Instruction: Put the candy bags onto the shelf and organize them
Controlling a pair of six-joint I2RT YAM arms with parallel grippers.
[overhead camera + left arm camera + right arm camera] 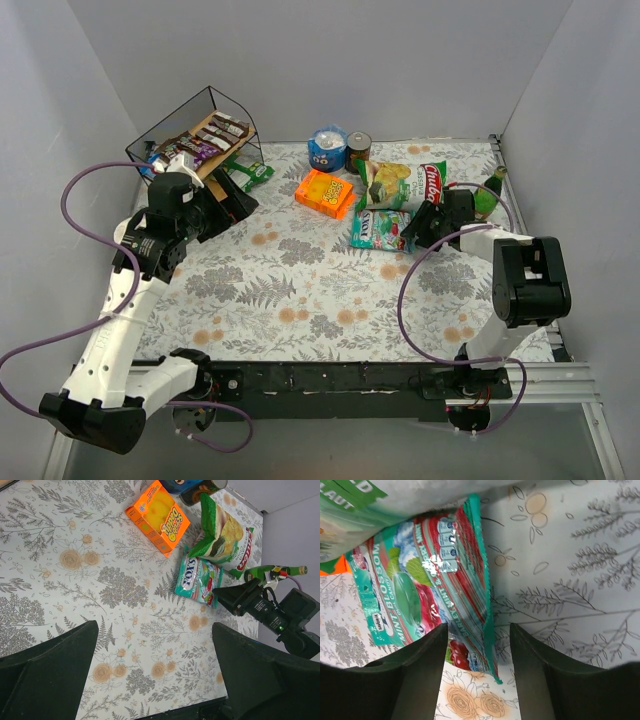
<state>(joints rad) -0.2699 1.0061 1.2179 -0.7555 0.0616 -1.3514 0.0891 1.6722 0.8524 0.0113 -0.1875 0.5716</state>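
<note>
My right gripper [479,665] is about half open. The lower edge of one teal candy bag [420,590] lies in the gap between my fingers [415,680], and they are not pinching it. From above, that bag lies flat on the table [300,290] at 9 o'clock from the gripper. One large green chip bag [405,183] touches the bag's far edge at 12 o'clock. One green bottle [490,190] lies at 2 o'clock from the gripper.

My left gripper [155,670] is spread wide, with only the flowered cloth showing between its two fingers. Seen from above, one green candy bag [250,175] lies on the table at its 12 o'clock, just beside the shelf [218,160]. The shelf stands at 11 o'clock, in the far left corner. Brown and purple candy bags [205,138] lie overlapped on its boards, too small for me to count. That makes two candy bags on the table.

Between my two arms sits one orange box [326,192]. At its 12 o'clock stand two round cans, a blue can [327,148] and a dark can [358,150], side by side.
</note>
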